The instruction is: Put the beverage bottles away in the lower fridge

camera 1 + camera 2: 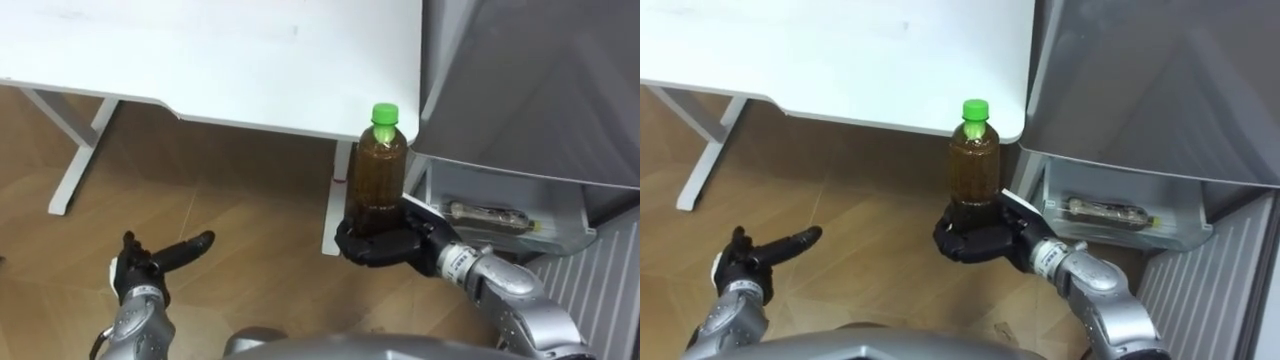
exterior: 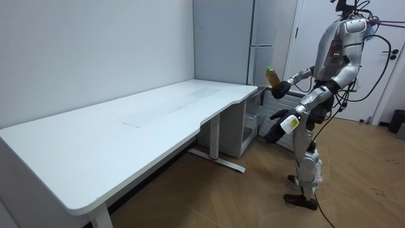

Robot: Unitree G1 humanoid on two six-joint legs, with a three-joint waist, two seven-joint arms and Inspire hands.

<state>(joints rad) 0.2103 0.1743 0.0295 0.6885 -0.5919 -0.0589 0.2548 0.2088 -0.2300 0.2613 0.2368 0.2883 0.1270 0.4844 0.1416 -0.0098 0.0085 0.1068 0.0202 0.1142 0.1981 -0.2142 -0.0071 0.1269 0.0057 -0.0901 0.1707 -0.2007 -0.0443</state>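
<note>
Clasping a green-capped bottle of brown drink, the robot's right hand sits at centre frame in the left eye view. Its dark fingers are wrapped round the bottle's base and the bottle stands upright in the grip. The cap rises in front of the near right corner of a white table, which fills the upper left of the frame.

Just to the right of the bottle is the grey fridge, its lower compartment standing open. A pale drawer there holds one drink bottle lying on its side. The held bottle is near the drawer's left end but outside it, above the wooden floor.

At the lower left of the frame the left hand hangs over the floor, well apart from the bottle. Its fingers are stretched out loosely toward the right and it holds nothing. One white table leg slants down at the left edge above it.

In the room view the robot stands upright at the right of the frame, at the far end of the table. It faces the fridge with the bottle raised at about chest height and its other hand lower, near its hip.
</note>
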